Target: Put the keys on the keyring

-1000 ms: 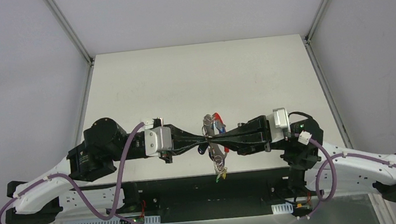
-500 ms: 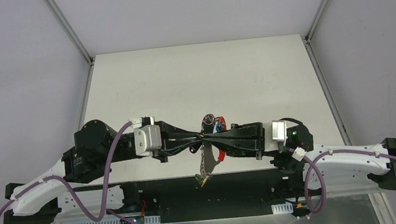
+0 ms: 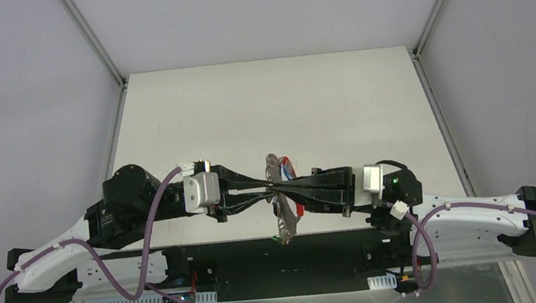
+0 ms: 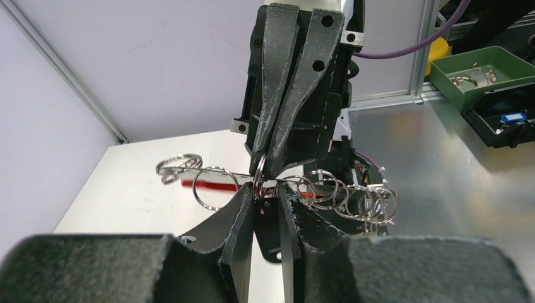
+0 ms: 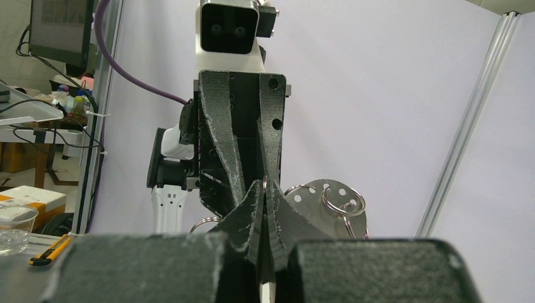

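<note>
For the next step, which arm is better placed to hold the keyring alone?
Left. The right end effector is shut on the keyring, while the left end effector has its jaws slightly apart around a loop, so the left arm looks ready to take hold.

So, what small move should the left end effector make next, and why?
Probably close the rest of the way and take hold. The left end effector stands slightly open around the ring bunch, while the right end effector is shut on it, so the right one seems to carry it alone.

Off-white rectangular table [image 3: 245, 108], aluminium rails [image 3: 114, 150] along sides
</note>
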`<state>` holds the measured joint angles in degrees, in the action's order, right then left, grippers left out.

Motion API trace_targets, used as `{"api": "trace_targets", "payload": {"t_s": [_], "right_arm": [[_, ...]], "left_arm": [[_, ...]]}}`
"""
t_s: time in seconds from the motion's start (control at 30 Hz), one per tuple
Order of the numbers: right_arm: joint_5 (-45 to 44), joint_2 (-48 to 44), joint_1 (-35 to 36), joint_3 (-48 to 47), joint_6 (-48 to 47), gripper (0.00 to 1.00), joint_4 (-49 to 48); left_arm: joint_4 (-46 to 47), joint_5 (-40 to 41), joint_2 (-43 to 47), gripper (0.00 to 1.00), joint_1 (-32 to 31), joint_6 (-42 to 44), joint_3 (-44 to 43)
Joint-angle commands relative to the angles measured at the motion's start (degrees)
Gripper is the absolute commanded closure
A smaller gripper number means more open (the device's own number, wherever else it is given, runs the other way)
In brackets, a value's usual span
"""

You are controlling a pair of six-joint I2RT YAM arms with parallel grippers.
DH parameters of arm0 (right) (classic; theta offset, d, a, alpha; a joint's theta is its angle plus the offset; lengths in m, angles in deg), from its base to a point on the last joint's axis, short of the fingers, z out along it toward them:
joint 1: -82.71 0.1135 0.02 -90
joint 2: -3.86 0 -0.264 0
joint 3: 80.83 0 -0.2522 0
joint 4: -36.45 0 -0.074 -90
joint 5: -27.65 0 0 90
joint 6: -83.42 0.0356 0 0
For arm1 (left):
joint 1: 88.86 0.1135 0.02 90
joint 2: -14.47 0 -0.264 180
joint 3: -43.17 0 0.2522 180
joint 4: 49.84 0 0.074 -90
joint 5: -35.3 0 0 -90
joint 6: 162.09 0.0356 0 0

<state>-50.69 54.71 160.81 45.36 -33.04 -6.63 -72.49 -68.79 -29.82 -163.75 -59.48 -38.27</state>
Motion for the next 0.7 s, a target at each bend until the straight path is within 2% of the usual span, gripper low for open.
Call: {"api": "trace_targets", "payload": {"t_s": [0.0, 0.1, 0.33, 0.67], "right_arm": [[-1.32, -1.21, 0.2, 0.73, -0.59, 1.0, 1.15], [-1.76, -2.06, 0.16, 1.5, -0.41, 1.0, 1.3], [-2.24, -4.73, 0.2, 1.52, -0.12, 1.0, 6.44], [-1.95, -9.83, 0.18, -2.38, -0.07, 0.99, 28.58]], "left_arm": [[3.87, -1.69, -0.62, 0.83, 0.01, -0.86, -0.56], [3.75, -2.02, -1.08, 1.0, 0.01, -0.76, -0.9], [0.67, -0.86, -3.34, 1.0, 0.01, -1.15, -3.58], [-4.67, 3.68, -5.19, 1.0, 0.01, -2.59, -7.48]]}}
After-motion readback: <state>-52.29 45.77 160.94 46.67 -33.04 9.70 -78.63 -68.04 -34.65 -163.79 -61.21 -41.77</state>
